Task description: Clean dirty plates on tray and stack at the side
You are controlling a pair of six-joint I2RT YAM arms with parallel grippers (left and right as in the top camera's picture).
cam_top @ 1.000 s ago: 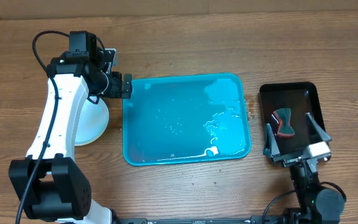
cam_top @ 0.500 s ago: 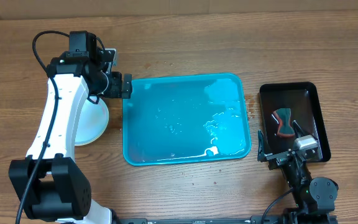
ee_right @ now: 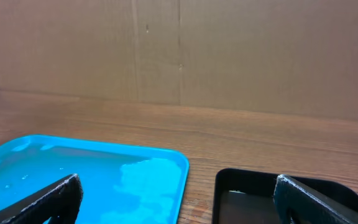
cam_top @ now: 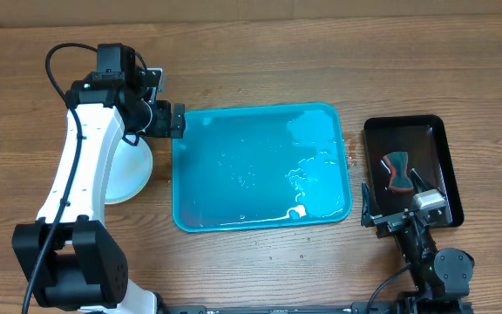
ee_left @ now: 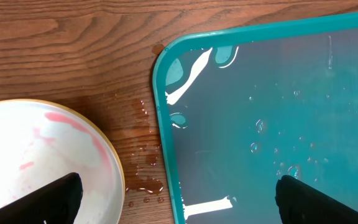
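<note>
While your left gripper (ee_left: 178, 200) hangs wide open and empty over the edge of the wet tray (cam_top: 260, 166), the plates (cam_top: 136, 170) lie just left of it, the visible one pink-smeared. Your right gripper (cam_top: 394, 202) is also spread and empty, at the black tray (cam_top: 443, 148).

the left arm (cam_top: 81, 166) has white shells, black joints and a looping black cable (cam_top: 48, 63).

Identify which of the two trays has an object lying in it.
The smaller black tray on the right: a red-and-dark object lies in it. The large turquoise tray holds only water droplets.
</note>
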